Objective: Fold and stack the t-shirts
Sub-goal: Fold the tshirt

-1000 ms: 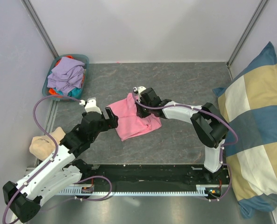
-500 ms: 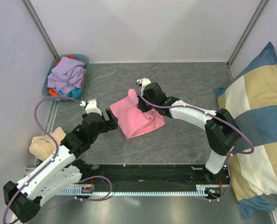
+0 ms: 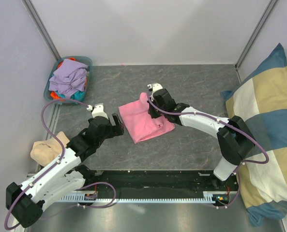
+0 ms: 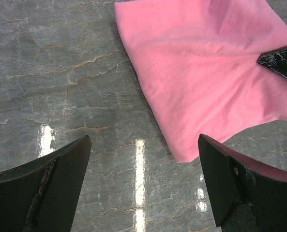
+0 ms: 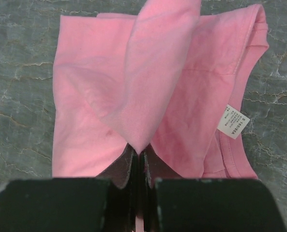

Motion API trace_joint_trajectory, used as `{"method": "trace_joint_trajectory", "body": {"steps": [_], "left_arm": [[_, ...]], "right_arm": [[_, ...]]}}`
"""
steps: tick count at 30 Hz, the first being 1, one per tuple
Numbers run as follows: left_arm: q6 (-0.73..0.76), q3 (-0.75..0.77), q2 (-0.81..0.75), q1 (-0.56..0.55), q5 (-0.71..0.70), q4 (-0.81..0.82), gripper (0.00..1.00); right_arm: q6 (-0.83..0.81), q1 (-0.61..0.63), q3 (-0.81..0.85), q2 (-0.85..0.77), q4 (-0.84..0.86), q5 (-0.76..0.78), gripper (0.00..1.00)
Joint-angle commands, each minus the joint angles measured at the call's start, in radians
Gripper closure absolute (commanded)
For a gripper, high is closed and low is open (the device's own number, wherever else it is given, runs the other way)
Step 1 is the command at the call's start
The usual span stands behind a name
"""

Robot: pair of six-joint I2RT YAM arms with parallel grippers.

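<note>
**A:** A grey marbled table (image 3: 196, 82) is sitting between pale walls, and a checked cushion (image 3: 269, 130) is leaning at its right edge. Where is the shirt lying?

**B:** The pink t-shirt (image 3: 144, 123) is lying folded near the middle of the table, between the two arms.

**A:** What is the right gripper (image 5: 137, 155) doing?

**B:** Its fingers are pressing together on a fold of the pink fabric and holding it up in a peak. The rest of the shirt is lying flat beyond the fingertips. The white neck label (image 5: 234, 121) is showing off to their right.

**A:** And from above?

**B:** From there, the right gripper is standing over the far right part of the shirt and touching it.

**A:** The left gripper (image 4: 143, 145)?

**B:** It is hovering with its fingers spread wide, gripping nothing, just beside the shirt's left edge. In its own camera a corner of the shirt is pointing toward the right finger. As far as I can tell, the two are not touching.

**A:** Are other shirts showing?

**B:** A lavender tee (image 3: 68, 77) is lying crumpled on top of a teal basket (image 3: 88, 62) at the far left corner. Orange and teal cloth is peeking out beneath it, well apart from both grippers.
</note>
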Motion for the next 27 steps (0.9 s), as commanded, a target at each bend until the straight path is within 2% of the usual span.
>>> {"method": "trace_joint_trajectory", "body": {"steps": [1,8,19,24,27], "left_arm": [[-0.027,-0.004,0.001,-0.001,0.002,0.048,0.01],[-0.026,-0.016,0.02,-0.001,0.02,0.067,0.01],[0.011,-0.002,0.132,-0.002,0.126,0.214,0.01],[0.017,0.01,0.159,-0.002,0.138,0.229,0.01],[0.013,-0.001,0.163,-0.002,0.143,0.234,0.01]], "right_arm": [[0.027,-0.002,-0.009,-0.045,0.021,0.041,0.99],[0.062,-0.008,-0.022,-0.066,-0.025,0.107,1.0],[0.096,-0.023,-0.082,-0.064,-0.03,0.157,1.0],[0.145,-0.025,-0.088,-0.069,-0.071,0.203,0.95],[0.182,-0.025,-0.101,-0.068,-0.111,0.239,0.96]]}}
